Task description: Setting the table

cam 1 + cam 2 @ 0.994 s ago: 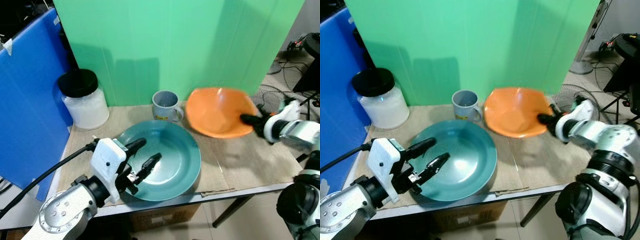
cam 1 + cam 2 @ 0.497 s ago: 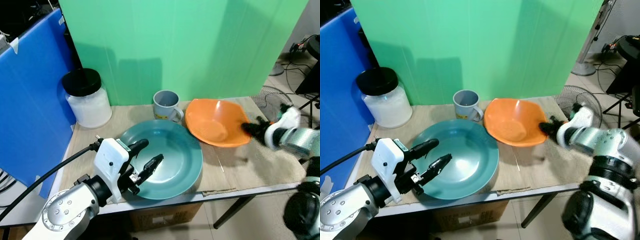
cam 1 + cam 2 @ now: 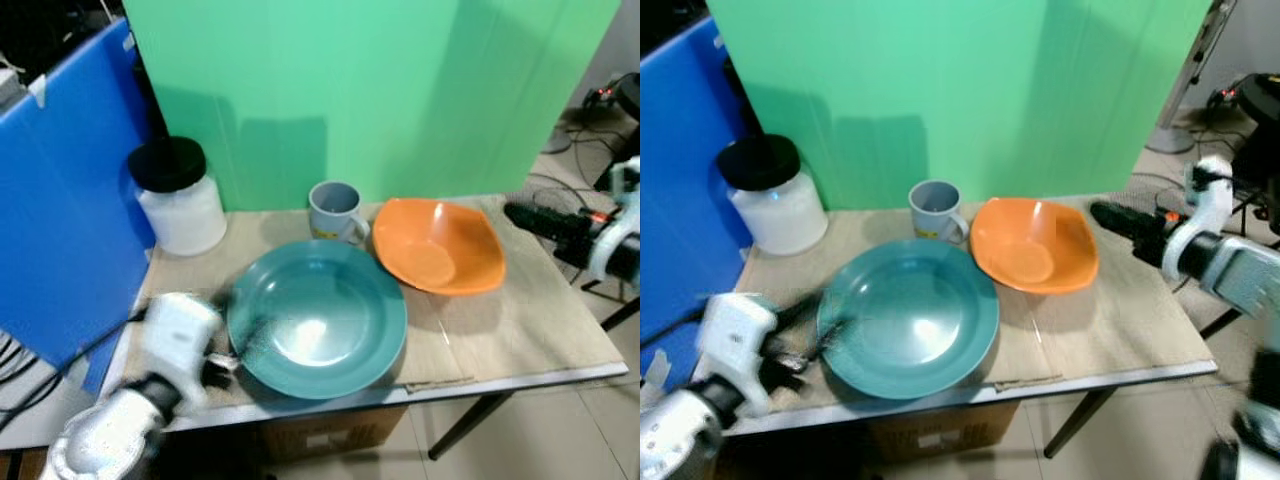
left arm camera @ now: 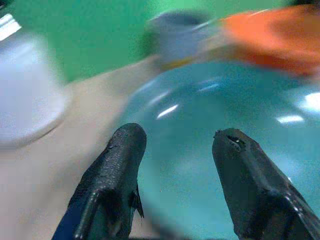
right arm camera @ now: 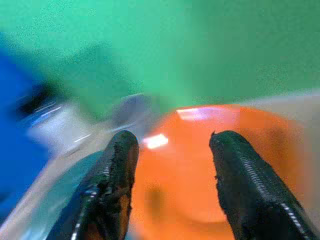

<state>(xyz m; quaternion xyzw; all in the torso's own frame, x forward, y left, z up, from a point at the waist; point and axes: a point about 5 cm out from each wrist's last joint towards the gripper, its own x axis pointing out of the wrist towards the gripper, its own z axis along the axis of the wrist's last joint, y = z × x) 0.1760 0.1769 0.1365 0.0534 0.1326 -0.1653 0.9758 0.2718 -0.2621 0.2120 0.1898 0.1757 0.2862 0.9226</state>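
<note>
A large teal plate (image 3: 315, 320) lies at the front middle of the table (image 3: 520, 320). Just behind it on the right rests an orange bowl (image 3: 438, 245), and a grey mug (image 3: 335, 210) stands behind the plate. My right gripper (image 3: 518, 214) hovers open to the right of the bowl, clear of its rim; in the right wrist view the orange bowl (image 5: 210, 165) lies beyond the spread fingers (image 5: 117, 170). My left arm (image 3: 170, 335) is blurred at the plate's left edge. Its gripper (image 4: 175, 142) is open, with the teal plate (image 4: 200, 130) just ahead of it.
A white jar with a black lid (image 3: 180, 195) stands at the back left. A green screen (image 3: 370, 90) closes off the back and a blue panel (image 3: 60, 200) the left. The table's right part is bare brown covering. Cables and stands lie on the floor at the right.
The right gripper has let go of the orange bowl, which now rests on the table, and has drawn back to the right. The left gripper has pulled off the plate toward its left edge.
</note>
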